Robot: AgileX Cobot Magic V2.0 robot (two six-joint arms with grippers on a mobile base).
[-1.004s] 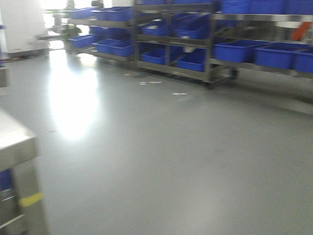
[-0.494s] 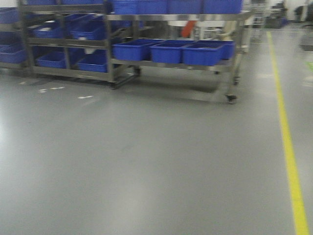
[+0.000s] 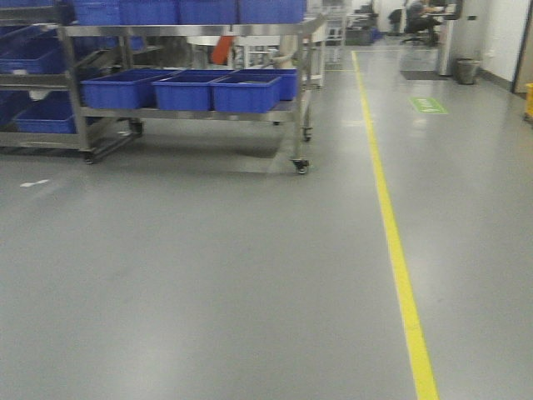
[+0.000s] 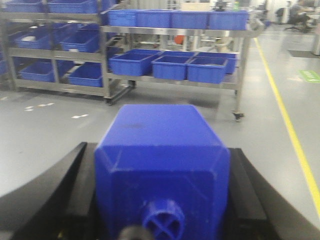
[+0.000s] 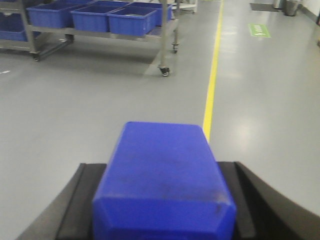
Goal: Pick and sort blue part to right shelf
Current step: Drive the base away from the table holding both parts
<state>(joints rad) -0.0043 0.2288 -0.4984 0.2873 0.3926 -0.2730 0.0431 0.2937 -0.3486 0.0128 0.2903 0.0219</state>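
In the front view a steel rack (image 3: 29,81) sits at the far left edge, and just beside it stands the right shelf (image 3: 187,30), a steel frame on casters (image 3: 300,166) with a row of open blue bins (image 3: 183,90) on its lower level and more along the top. Bare grey floor (image 3: 208,275) spreads in front of it. To the right of the shelf a yellow line (image 3: 391,242) runs away down the floor, and beyond it lies a green floor sign (image 3: 427,105) whose white marking is too blurred to read; a grey waste bin (image 3: 466,71) stands near the far wall. In the left wrist view the black left jaws are clenched on the blue part (image 4: 160,160), one on each side, its small round knob (image 4: 162,222) pointing back at the camera and showing a cross-shaped face; the part hangs over the floor, well apart from the shelf, which stands ahead. In the right wrist view the right jaws grasp a second blue part (image 5: 162,170) the same way, a flat, faintly scuffed face upward, with the shelf well off at the upper left and the yellow line running ahead. Both parts show plain blue faces.
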